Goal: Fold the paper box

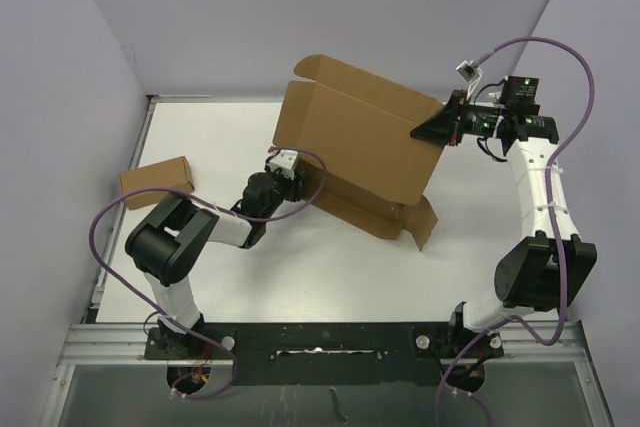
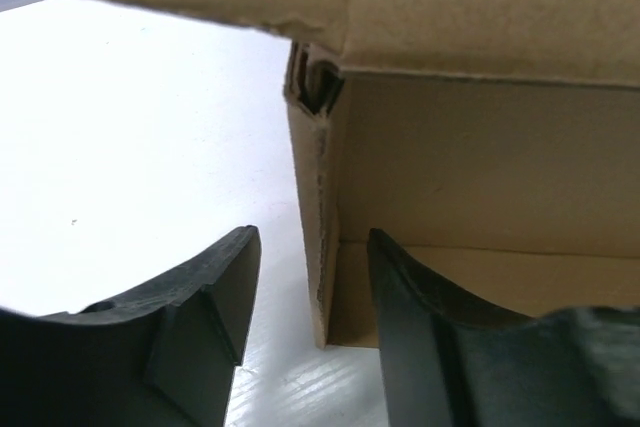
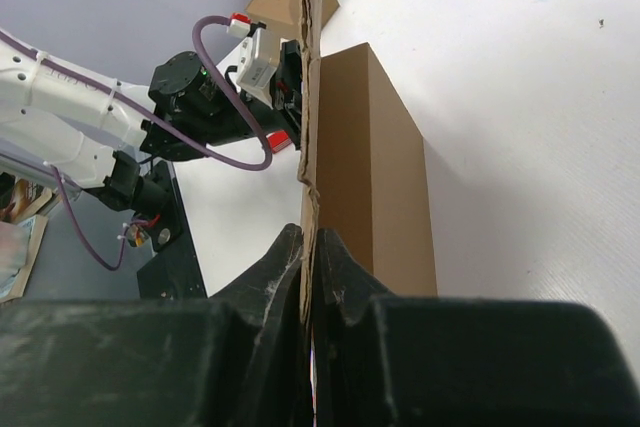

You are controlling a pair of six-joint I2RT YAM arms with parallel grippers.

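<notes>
The paper box [image 1: 360, 137] is a large brown cardboard mailer in the middle of the table, with its big panel raised upright and a flap standing splayed outward at the front right. My right gripper [image 1: 432, 130] is shut on the top right edge of that upright panel; in the right wrist view the thin cardboard edge [image 3: 375, 167] runs straight down into the closed right gripper [image 3: 312, 247]. My left gripper [image 1: 303, 175] is at the box's left side wall. In the left wrist view the left gripper [image 2: 312, 247] is open, and the wall's edge [image 2: 325, 247] stands between the fingers without touching either.
A much smaller brown cardboard box [image 1: 157, 179] lies at the table's left edge, beside the left arm's elbow. The purple-grey walls close in on the left, back and right. The black mounting rail [image 1: 320, 342] runs along the near edge.
</notes>
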